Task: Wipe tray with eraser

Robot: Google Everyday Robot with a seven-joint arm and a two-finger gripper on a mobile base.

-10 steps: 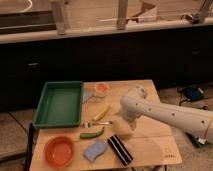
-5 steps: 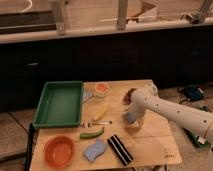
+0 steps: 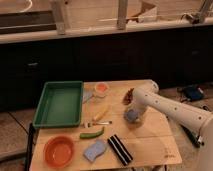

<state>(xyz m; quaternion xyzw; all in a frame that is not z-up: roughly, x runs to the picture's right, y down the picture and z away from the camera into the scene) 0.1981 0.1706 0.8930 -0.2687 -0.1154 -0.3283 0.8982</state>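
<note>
While the white arm's end effector (image 3: 134, 110) sits low over the right middle of the wooden surface (image 3: 152, 141), by the small squarish blue-grey soft eraser (image 3: 131, 117), the grip itself is the first worry. I cannot tell whether the end effector is apart or clamped on the pad. A shallow or off-centre hold on something that soft would likely let it fold or slip out on the lift.

The large rectangular green plastic tray (image 3: 59, 105) lies well apart on the left side of the surface, so the carry is long. Between the two lie a yellow elongated item (image 3: 101, 113), a thin utensil (image 3: 98, 123) and a green pod-like vegetable (image 3: 92, 134), which a low leftward sweep could knock. A small orange cup (image 3: 101, 88) stands near the tray's far right corner, where the forearm could tip it. Coming in too low would also catch the tray's raised rim and shove it. A reddish-brown item (image 3: 129, 95), just beyond the wrist, could be nudged too.
</note>
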